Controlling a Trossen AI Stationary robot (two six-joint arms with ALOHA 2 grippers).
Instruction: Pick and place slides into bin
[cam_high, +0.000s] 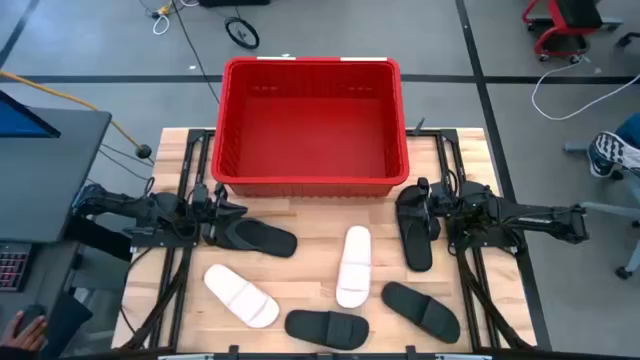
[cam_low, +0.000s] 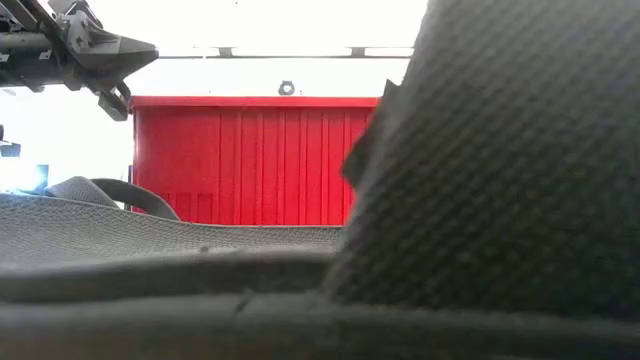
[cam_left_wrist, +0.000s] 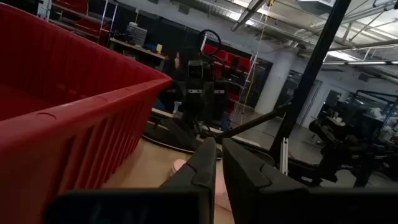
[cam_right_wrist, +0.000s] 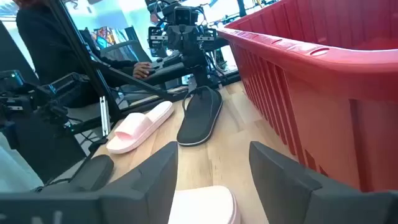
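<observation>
The red bin (cam_high: 310, 125) stands at the table's far middle and holds nothing that I can see. It also shows in the low view (cam_low: 250, 160). Several slides lie flat on the wood. One black slide (cam_high: 260, 238) is beside my left gripper (cam_high: 236, 208). One black slide (cam_high: 417, 250) is by my right gripper (cam_high: 405, 200). Two more black slides (cam_high: 327, 326) (cam_high: 422, 309) lie near the front edge. Two white slides (cam_high: 242, 296) (cam_high: 353, 266) lie in the middle. My left gripper (cam_left_wrist: 219, 158) is shut and empty, raised above the table (cam_low: 125, 60). My right gripper (cam_right_wrist: 211, 165) is open and empty.
The bin's near wall (cam_high: 305, 185) stands just beyond both grippers, and shows close beside each in the wrist views (cam_left_wrist: 81, 124) (cam_right_wrist: 311, 81). A black slide (cam_low: 480, 170) right in front of the low camera hides most of that view. A person (cam_right_wrist: 43, 56) is beyond the table's left side.
</observation>
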